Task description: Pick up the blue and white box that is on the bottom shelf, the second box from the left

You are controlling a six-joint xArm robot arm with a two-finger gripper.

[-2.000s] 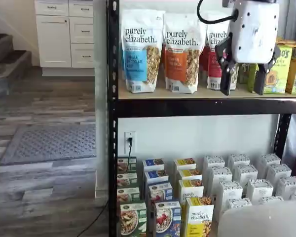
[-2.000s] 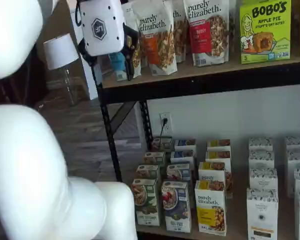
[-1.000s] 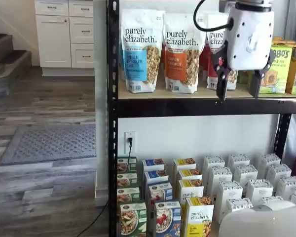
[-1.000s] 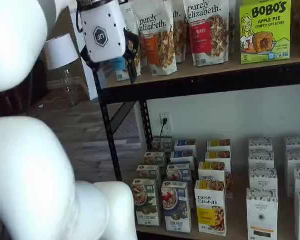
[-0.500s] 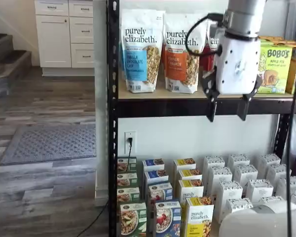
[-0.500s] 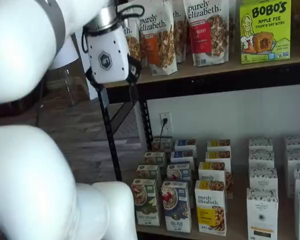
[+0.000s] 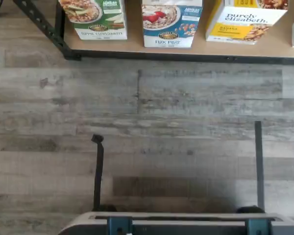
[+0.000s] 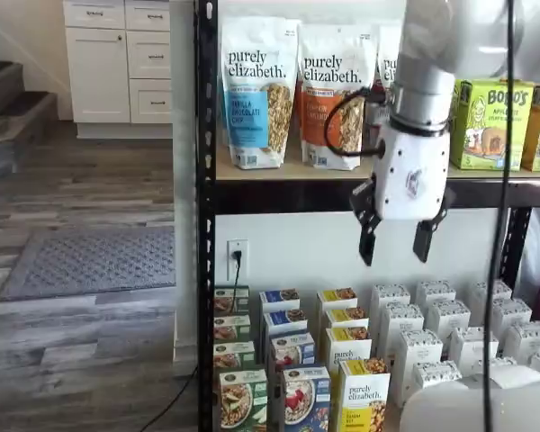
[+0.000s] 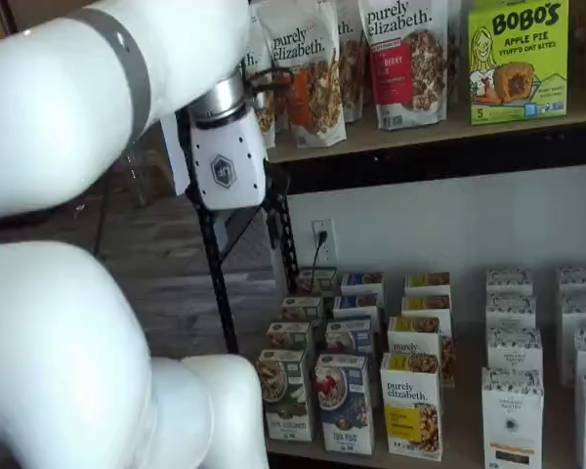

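Nothing is grasped yet: the tool (image 8: 395, 241) hangs with fingers spread and empty, well above the blue and white box (image 8: 305, 399), which stands untouched at the front of the bottom shelf (image 7: 137, 47); descent, grasp and lift remain.

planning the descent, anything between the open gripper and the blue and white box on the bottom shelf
Nothing: in a shelf view the white two-finger gripper hangs open above the rows, and only bare white wall and then the back rows of boxes show down to the blue and white box at the front.
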